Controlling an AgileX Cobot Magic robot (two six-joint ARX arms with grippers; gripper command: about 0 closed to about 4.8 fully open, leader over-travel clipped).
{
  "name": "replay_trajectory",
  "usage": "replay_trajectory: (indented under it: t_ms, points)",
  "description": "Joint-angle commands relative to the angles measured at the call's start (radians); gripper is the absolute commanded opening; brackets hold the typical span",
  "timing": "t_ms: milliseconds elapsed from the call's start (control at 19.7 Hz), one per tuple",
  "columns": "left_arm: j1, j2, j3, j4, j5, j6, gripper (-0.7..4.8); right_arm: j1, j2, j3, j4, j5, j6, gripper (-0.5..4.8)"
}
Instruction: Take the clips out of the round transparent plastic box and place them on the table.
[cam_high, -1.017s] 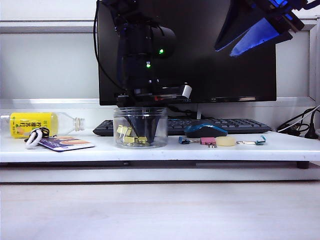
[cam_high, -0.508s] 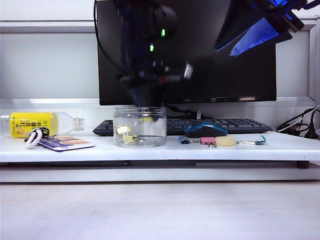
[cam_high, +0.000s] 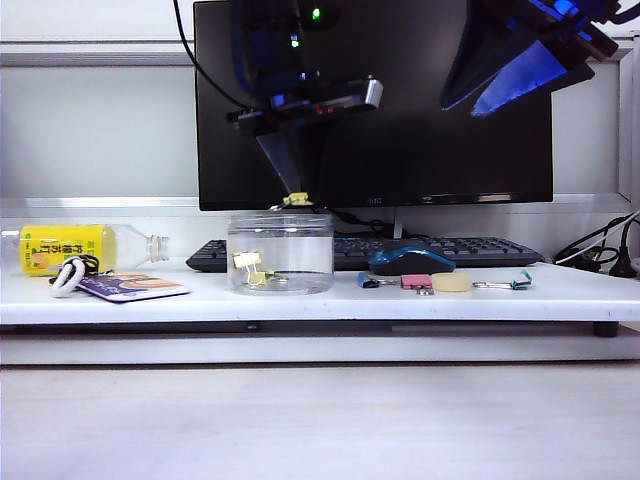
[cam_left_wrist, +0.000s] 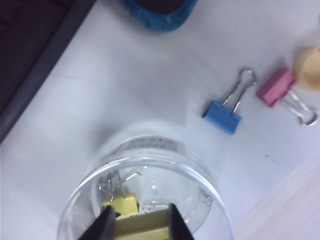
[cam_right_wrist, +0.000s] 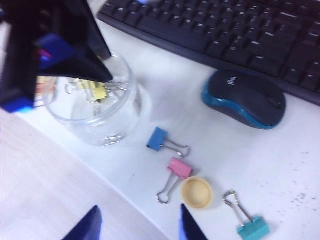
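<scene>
From across the room, the left pincer (cam_high: 296, 196) has lifted clear of the round transparent plastic box (cam_high: 280, 253), a yellow clip (cam_high: 296, 199) nipped in its tips just above the rim. A few clips (cam_high: 250, 266) remain inside; the box stands on the desk (cam_high: 300, 300).

Left wrist: fingers (cam_left_wrist: 104, 225) clamp that clip (cam_left_wrist: 141, 225) over the box's mouth.

Right wrist: the right pincer (cam_right_wrist: 140, 225) hangs partly open, empty, beyond the blue clip (cam_right_wrist: 158, 138). Next, I'd guess, it gets set down.

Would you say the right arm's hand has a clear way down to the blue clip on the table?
Probably yes: the right hand is open above the table, and the blue clip lies uncovered beside the jar; the left hand is over the jar.
</scene>
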Motion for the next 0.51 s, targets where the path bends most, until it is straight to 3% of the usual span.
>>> replay_trajectory:
  t_ms: [51, 508]
  points:
    - [0.014, -0.018, 0.005, -0.004, -0.003, 0.013, 1.29, -0.023, -0.002, 0.005, 0.000, 0.009, -0.004, 2.03]
    - [0.202, -0.037, 0.005, -0.059, 0.023, -0.027, 1.29, -0.066, -0.002, 0.006, -0.016, -0.010, -0.003, 2.03]
